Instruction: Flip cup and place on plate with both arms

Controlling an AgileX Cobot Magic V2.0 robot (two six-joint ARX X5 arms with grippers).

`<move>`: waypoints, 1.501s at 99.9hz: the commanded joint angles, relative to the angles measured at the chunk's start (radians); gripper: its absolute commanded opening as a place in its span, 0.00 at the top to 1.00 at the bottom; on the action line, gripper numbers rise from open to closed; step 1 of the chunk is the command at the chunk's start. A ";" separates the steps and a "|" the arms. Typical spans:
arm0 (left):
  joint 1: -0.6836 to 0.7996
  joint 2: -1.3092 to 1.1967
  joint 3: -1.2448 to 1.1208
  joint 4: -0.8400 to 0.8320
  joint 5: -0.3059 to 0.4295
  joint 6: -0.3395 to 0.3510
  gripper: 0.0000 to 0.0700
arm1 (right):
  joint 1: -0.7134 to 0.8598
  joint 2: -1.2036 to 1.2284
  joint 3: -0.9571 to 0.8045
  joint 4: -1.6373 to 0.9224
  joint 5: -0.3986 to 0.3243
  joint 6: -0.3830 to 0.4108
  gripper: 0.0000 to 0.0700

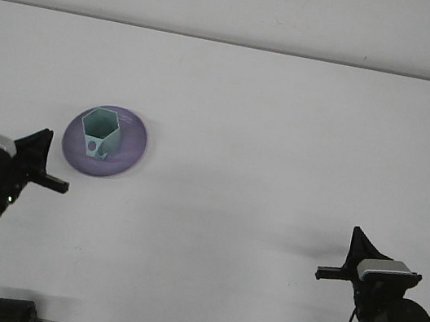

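Observation:
A teal hexagonal cup (101, 133) stands upright, mouth up, on the purple plate (131, 149) at the left of the white table. My left gripper (38, 148) is held high at the near left, in front of and to the left of the plate, touching neither the plate nor the cup. My right gripper (359, 242) is at the near right, far from the cup. Its fingers are drawn together into one point, with nothing held.
The white table (284, 140) runs back to a pale wall. Both arm bases stand at the near edge, left and right.

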 commanded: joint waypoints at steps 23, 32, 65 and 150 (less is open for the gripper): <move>0.000 -0.382 -0.455 0.242 -0.129 -0.093 0.98 | 0.001 0.003 0.008 0.060 0.001 -0.043 1.00; 0.000 -0.416 -0.460 0.263 -0.143 -0.094 0.98 | 0.001 0.003 0.008 0.068 0.001 -0.043 1.00; 0.000 -0.418 -0.458 0.262 -0.142 -0.095 0.98 | 0.001 0.003 0.008 0.063 0.000 -0.024 1.00; -0.093 -0.578 -0.795 0.415 -0.196 -0.030 0.98 | 0.001 0.003 0.008 0.064 0.000 -0.024 1.00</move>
